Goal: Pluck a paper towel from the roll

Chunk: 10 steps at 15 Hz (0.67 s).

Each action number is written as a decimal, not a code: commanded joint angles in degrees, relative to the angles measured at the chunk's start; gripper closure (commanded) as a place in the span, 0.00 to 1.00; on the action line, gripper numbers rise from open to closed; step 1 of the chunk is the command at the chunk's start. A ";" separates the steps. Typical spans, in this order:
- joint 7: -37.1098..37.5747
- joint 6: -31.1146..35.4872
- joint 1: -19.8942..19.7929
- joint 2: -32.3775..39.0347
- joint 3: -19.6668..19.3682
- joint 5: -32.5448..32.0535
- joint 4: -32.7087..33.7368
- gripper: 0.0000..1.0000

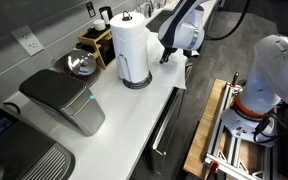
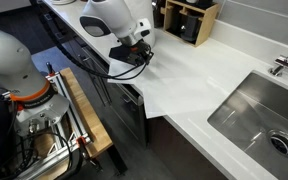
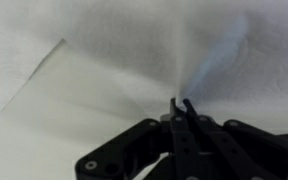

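The roll (image 1: 132, 48) stands upright on its dark round base on the white counter; it also shows in the exterior view with the sink. The paper towel (image 2: 174, 88) lies flat on the counter with a corner hanging over the front edge, and it also shows at the counter edge (image 1: 180, 86). My gripper (image 1: 167, 57) is to the right of the roll, low over the sheet, and it shows in both exterior views (image 2: 144, 57). In the wrist view my gripper (image 3: 181, 101) is shut, pinching the paper towel (image 3: 74, 90). Creases fan out from the fingertips.
A grey rounded appliance (image 1: 69, 100) and a metal bowl (image 1: 81, 65) stand on the counter left of the roll. A wooden box (image 2: 189, 20) sits at the wall. A sink (image 2: 259, 115) with a faucet (image 2: 284, 60) is set into the counter. A wooden rack (image 2: 84, 120) stands by the robot base.
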 commanded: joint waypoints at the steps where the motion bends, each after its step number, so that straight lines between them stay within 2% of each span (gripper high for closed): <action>1: 2.95 2.12 -1.91 -5.50 2.19 -3.70 -1.93 0.94; 6: 4.13 5.43 -7.60 -9.94 8.30 -5.92 -1.65 0.94; 10: 4.25 6.50 -14.59 -13.81 15.88 -5.60 -1.47 0.94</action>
